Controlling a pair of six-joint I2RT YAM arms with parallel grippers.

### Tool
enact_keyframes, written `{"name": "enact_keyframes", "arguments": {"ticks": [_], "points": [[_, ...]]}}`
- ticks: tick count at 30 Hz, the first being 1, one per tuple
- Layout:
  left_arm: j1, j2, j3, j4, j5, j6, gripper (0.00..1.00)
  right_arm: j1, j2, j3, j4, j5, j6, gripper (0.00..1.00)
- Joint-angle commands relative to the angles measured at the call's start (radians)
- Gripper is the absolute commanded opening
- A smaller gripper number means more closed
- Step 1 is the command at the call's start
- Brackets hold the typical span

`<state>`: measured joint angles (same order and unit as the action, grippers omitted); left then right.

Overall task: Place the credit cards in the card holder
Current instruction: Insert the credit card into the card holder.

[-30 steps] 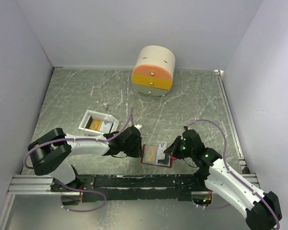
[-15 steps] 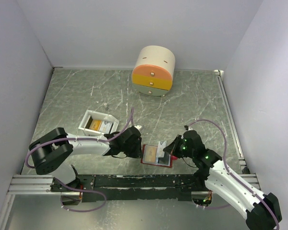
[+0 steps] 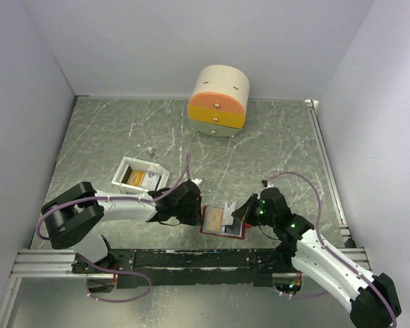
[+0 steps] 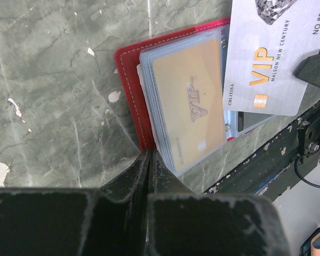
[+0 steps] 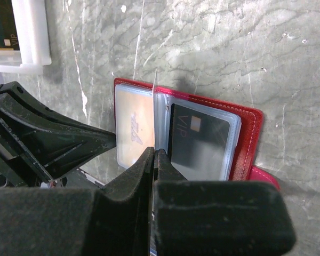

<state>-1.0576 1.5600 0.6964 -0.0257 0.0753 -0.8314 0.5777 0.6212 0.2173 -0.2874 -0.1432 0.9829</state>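
The red card holder [image 3: 222,222] lies open near the table's front edge. One sleeve holds a gold VIP card [image 4: 189,104] and another holds a dark VIP card [image 5: 197,141]. My left gripper [image 4: 149,153] is shut, its tips pinching the holder's red edge [image 4: 130,90]. My right gripper [image 5: 153,152] is shut on a silver VIP card [image 4: 272,58]. It holds the card on edge over the holder's middle. In the right wrist view that card [image 5: 156,101] shows as a thin line between the two filled sleeves.
A white tray [image 3: 121,169] left of the holder holds an orange card and more cards; its dark card [image 5: 2,26] shows in the right wrist view. The round cream-and-orange drawer box [image 3: 219,101] stands at the back. The black mounting rail [image 3: 205,260] runs just in front of the holder.
My right gripper has barely moved with the silver card, still over the holder's middle. The left gripper and the holder have stayed in place.
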Motion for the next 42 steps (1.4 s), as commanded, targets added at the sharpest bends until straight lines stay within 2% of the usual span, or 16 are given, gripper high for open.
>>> {"name": "enact_keyframes", "arguments": {"ticks": [1,8,25,42], "points": [[-0.005,0.010,-0.006,0.023,-0.011,-0.006,0.11,-0.003,-0.032,-0.004,0.013,0.005,-0.001,0.00],[-0.005,0.014,-0.008,0.023,-0.010,-0.008,0.10,-0.003,-0.065,0.030,-0.038,0.037,-0.010,0.00],[-0.008,0.015,-0.004,0.022,-0.011,-0.006,0.11,-0.003,-0.038,0.000,0.029,0.002,0.012,0.00],[-0.010,0.022,0.010,0.012,-0.007,0.002,0.10,-0.002,-0.023,-0.028,0.035,0.033,-0.021,0.00]]}}
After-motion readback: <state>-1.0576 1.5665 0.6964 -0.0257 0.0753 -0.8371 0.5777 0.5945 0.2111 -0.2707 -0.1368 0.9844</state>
